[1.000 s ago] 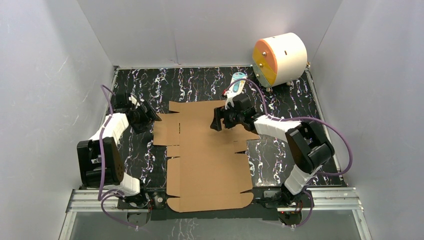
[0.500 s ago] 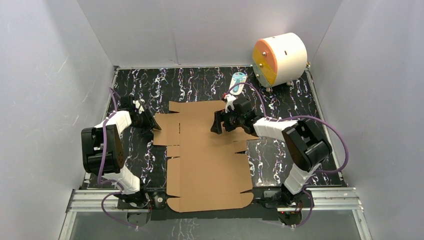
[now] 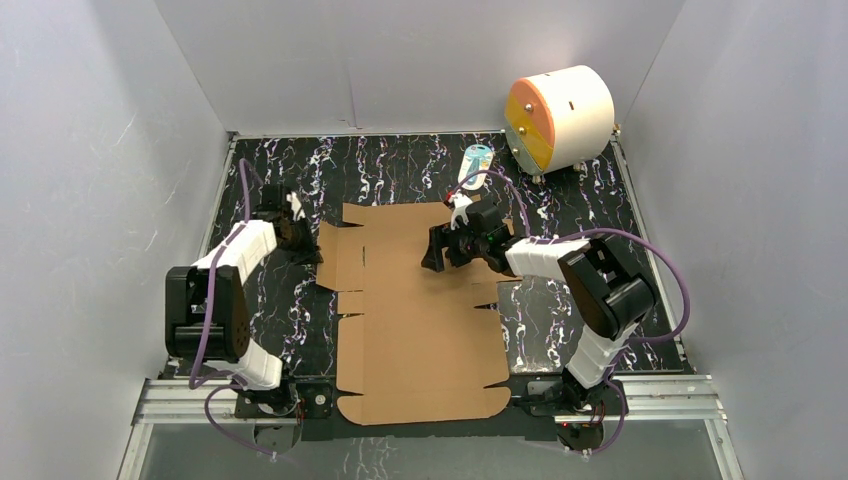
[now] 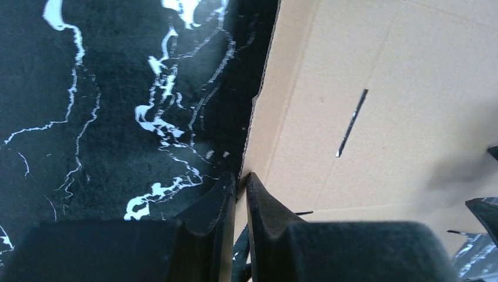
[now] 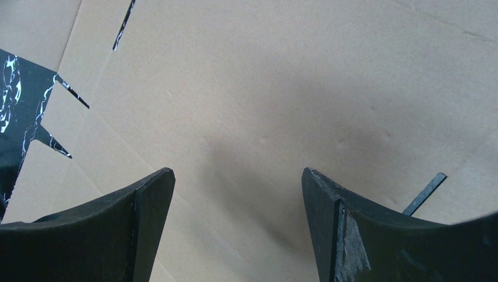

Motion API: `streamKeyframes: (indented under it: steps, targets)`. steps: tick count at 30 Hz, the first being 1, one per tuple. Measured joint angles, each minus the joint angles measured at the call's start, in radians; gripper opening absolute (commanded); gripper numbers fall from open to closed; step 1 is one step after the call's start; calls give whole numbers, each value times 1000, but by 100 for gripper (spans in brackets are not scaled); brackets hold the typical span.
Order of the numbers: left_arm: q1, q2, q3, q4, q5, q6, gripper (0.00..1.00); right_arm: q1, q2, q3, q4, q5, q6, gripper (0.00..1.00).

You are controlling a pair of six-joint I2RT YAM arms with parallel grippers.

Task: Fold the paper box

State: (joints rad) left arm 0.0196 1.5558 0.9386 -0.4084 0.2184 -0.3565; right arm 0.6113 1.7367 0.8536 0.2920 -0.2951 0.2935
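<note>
Box (image 3: 415, 330) lies flat and unfolded on the table (image 3: 400, 165). The left gripper (image 4: 241, 176) is pinched narrow on the outer edge of the far-left flap (image 3: 340, 258). The right gripper (image 5: 238, 176) hangs wide open over the far panel (image 5: 282, 88), holding nothing. The step in hand looks like raising that flap. The next move calls for lifting it along its crease while the right gripper presses the panel down.

Matt brown cardboard — the paper box (image 3: 415, 330); smooth black marble-patterned table (image 3: 400, 165).
</note>
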Motion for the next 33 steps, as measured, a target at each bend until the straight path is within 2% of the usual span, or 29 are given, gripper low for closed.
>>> streamKeyframes:
  steps: [5,21,33]
  targets:
    - [-112,-13,51,-51,-127,5,0,0,6,-9,16,0,11,89]
    - [-372,27,206,-193,-405,-27,0,0,21,-35,101,5,51,89]
    - [-483,152,281,-271,-559,-46,0,0,24,-50,140,6,74,88]
